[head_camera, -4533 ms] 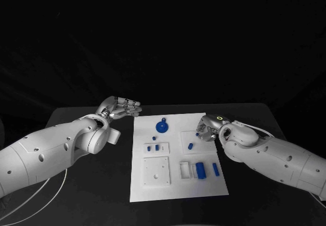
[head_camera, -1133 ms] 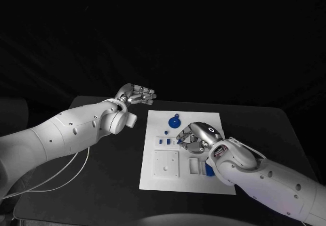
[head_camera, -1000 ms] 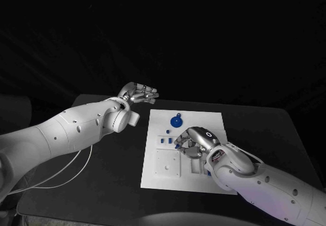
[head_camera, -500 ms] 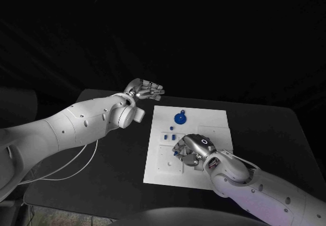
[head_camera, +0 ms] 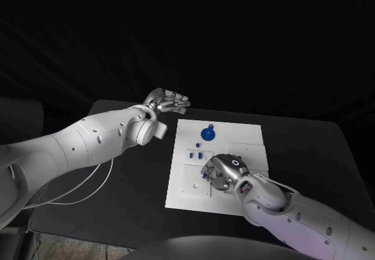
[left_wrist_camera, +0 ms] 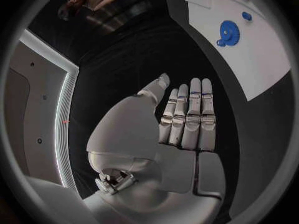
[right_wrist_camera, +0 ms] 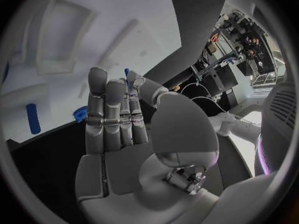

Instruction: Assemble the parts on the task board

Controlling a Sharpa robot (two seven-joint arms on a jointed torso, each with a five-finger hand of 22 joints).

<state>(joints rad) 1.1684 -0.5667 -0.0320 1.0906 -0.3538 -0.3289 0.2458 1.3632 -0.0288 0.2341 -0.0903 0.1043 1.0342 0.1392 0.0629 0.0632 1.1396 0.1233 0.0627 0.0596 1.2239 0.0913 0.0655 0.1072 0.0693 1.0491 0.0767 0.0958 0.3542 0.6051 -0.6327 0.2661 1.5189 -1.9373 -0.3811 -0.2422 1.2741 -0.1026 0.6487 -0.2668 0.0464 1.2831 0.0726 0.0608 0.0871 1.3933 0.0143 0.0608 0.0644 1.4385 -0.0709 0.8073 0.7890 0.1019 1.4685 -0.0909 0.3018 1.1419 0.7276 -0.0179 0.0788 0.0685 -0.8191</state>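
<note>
Left hand: the left hand (head_camera: pixel 168 101) hovered empty over the bench (head_camera: pixel 117 184) in the frame's upper left, fingers straight, side by side.
Task board: the task board (head_camera: pixel 249 135) lay mid-frame, a blue gear (head_camera: pixel 208 134) near its top.
Right hand: the right hand (head_camera: pixel 221 170) rested over the board's lower half, pinching a small blue part (right_wrist_camera: pixel 127 73).

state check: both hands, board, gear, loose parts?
left hand: open, fingers straight, off the board's far left corner
right hand: over the board's middle, a small blue part at its fingertips
task board: flat on table
blue gear: lying at the board's far end
</note>
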